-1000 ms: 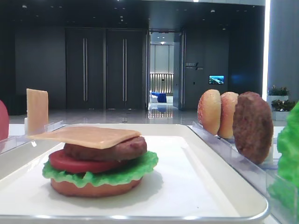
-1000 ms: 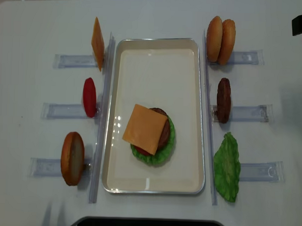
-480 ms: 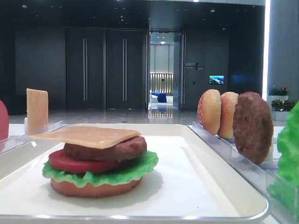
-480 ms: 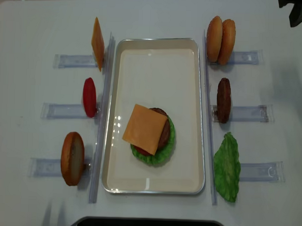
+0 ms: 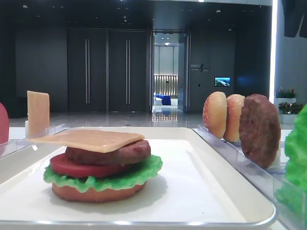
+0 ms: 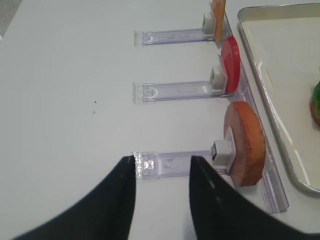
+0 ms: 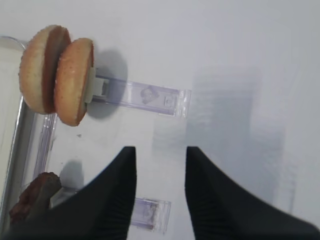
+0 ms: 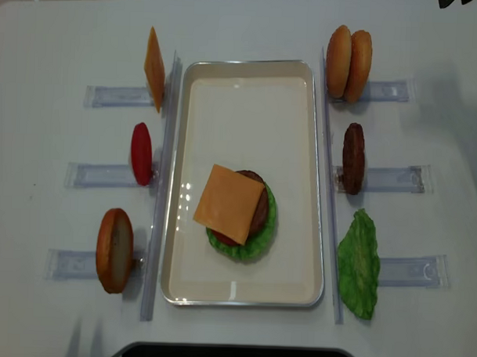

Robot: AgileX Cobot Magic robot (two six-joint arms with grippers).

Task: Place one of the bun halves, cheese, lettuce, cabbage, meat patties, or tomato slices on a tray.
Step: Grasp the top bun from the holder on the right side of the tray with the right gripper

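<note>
White tray [image 8: 317, 181] rim near bun halves [image 7: 56, 75]; right end effector [image 7: 160, 172] apart, empty, over bare table [image 7: 240, 60].

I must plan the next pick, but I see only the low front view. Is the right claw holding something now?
Observer: No. The right claw is open and empty, over bare table beside the two bun halves.
Operator: Is there any bun on the left side?
Observer: Yes. One orange-brown bun stands on edge at the tray end of the near left rack.
Operator: And the left claw?
Observer: The left claw is open and empty, over that rack's outer end.
</note>
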